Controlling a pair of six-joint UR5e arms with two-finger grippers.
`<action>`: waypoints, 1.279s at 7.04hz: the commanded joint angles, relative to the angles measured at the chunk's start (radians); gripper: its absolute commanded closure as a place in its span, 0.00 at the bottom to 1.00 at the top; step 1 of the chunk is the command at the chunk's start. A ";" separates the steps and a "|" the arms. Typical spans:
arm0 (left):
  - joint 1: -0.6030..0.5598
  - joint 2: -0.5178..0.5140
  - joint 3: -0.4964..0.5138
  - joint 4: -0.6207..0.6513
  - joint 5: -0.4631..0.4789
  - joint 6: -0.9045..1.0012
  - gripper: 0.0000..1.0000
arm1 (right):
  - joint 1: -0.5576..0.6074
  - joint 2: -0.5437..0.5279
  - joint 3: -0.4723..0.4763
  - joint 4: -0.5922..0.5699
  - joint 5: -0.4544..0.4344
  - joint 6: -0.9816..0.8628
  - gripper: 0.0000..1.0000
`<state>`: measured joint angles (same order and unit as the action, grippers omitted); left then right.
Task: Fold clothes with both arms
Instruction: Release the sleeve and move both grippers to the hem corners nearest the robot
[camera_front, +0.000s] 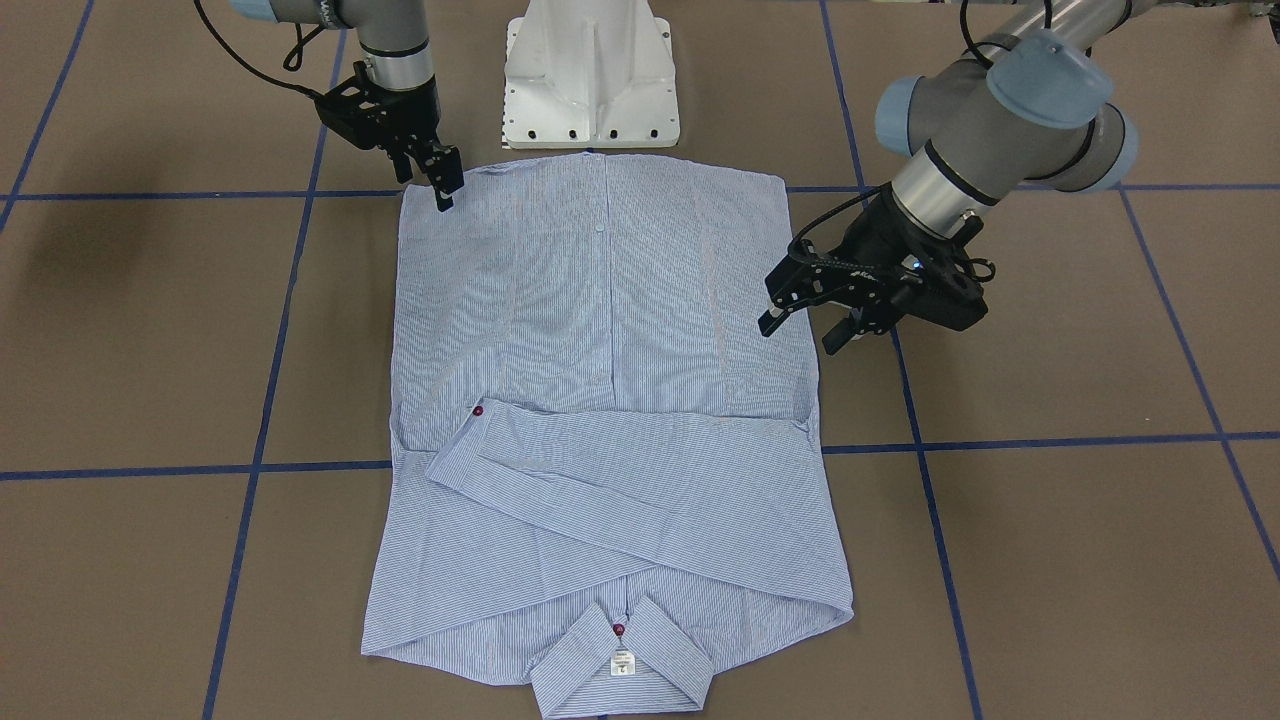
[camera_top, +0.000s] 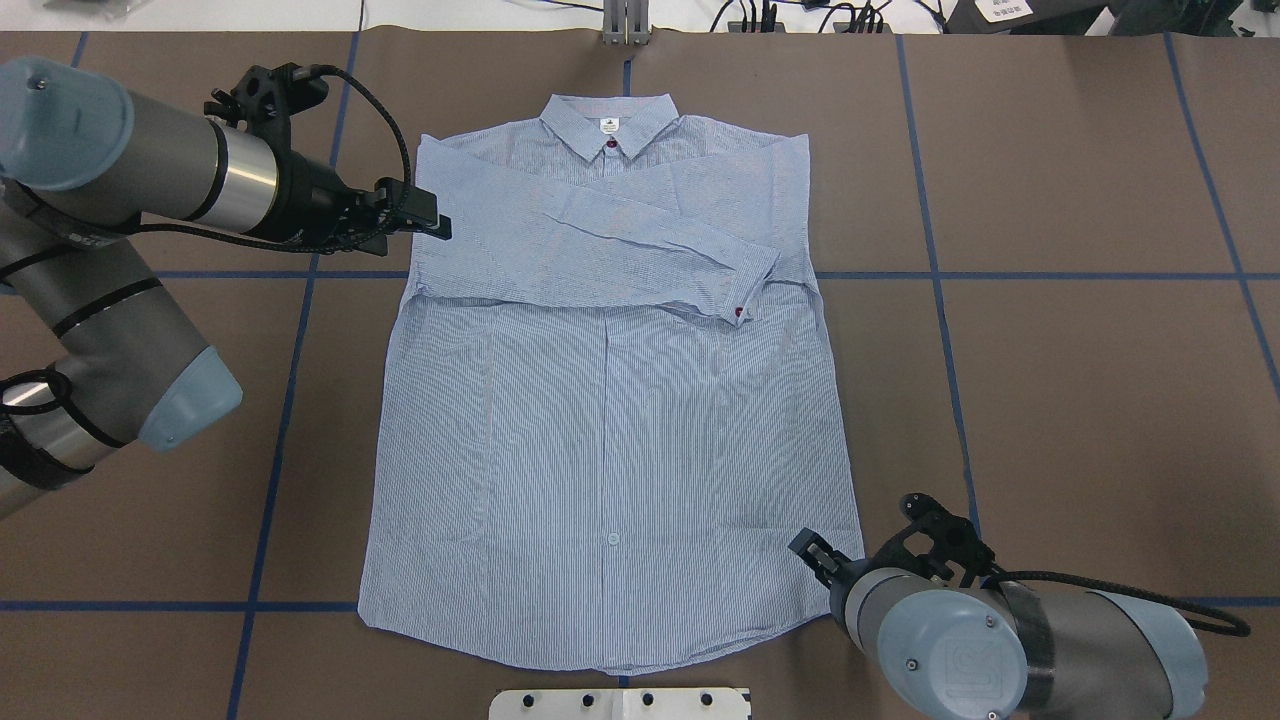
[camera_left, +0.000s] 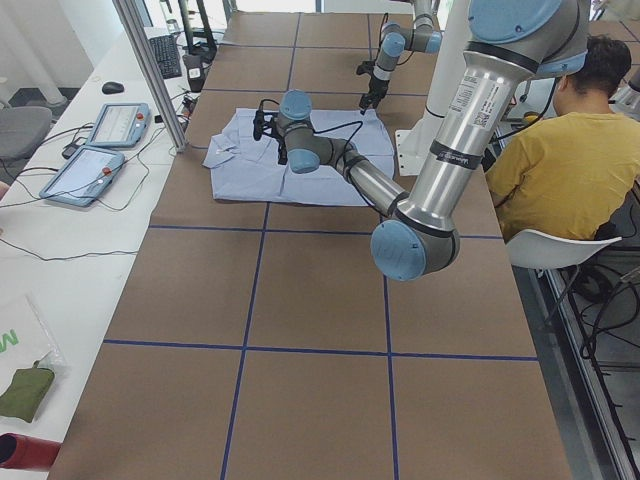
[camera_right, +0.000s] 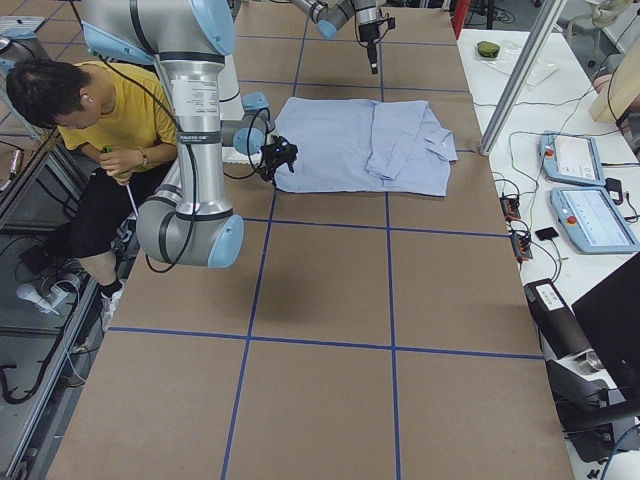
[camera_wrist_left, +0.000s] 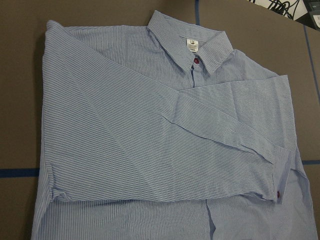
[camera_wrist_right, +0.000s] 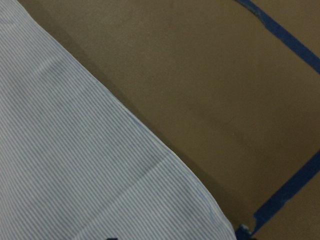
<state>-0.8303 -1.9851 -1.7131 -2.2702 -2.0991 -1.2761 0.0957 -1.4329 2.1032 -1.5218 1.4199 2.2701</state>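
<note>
The light blue-and-white striped shirt (camera_front: 600, 330) (camera_top: 610, 420) lies flat on the brown table. Its collar (camera_top: 608, 125) points away from the robot, and both sleeves are folded across the chest. A red-buttoned cuff (camera_top: 740, 305) rests on top. My left gripper (camera_front: 798, 335) (camera_top: 435, 222) hovers open just beside the shirt's shoulder-side edge, holding nothing. My right gripper (camera_front: 428, 190) (camera_top: 808, 550) points down at the hem corner nearest the base; its fingers look apart and empty. The left wrist view shows the folded sleeves (camera_wrist_left: 125, 140), and the right wrist view shows the hem edge (camera_wrist_right: 65, 165).
The white pedestal base (camera_front: 590, 80) stands just behind the hem. Blue tape lines (camera_top: 1050, 275) grid the table. A person in a yellow top (camera_left: 560, 150) (camera_right: 110, 110) sits beside the robot. Control tablets (camera_left: 110, 125) lie on a side table past the collar end.
</note>
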 joint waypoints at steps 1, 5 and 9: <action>0.002 0.002 0.001 0.000 0.001 -0.006 0.10 | -0.016 -0.020 0.001 0.000 -0.002 0.008 0.13; 0.000 0.003 -0.002 0.000 -0.001 -0.006 0.10 | -0.024 -0.021 -0.006 -0.001 -0.002 0.008 0.46; 0.007 0.006 -0.010 0.003 0.011 -0.089 0.10 | -0.022 -0.021 -0.005 -0.003 0.004 0.012 1.00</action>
<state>-0.8272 -1.9799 -1.7174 -2.2697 -2.0963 -1.3122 0.0730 -1.4542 2.0961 -1.5246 1.4195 2.2820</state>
